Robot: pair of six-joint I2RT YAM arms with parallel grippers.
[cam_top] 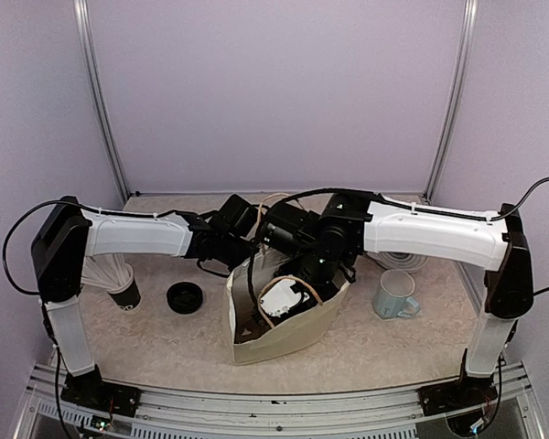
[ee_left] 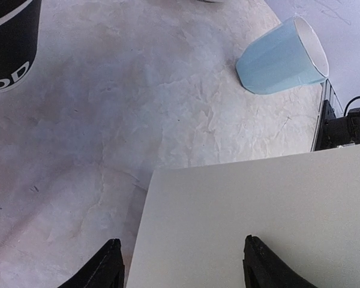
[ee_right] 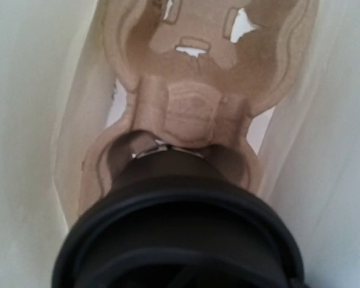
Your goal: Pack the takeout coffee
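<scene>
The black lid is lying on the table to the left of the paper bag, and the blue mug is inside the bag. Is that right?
Not quite. The light-blue mug is not inside the paper bag. It stands on the table to the right of the bag, as the top view shows. The black lid does lie on the table to the left of the bag.

bag: smooth, matt | tray: rough pulp | lid: smooth plastic

Both arms inward toward each other, left tool wide-jawed (right tool nose-down, jaws hidden)
</scene>
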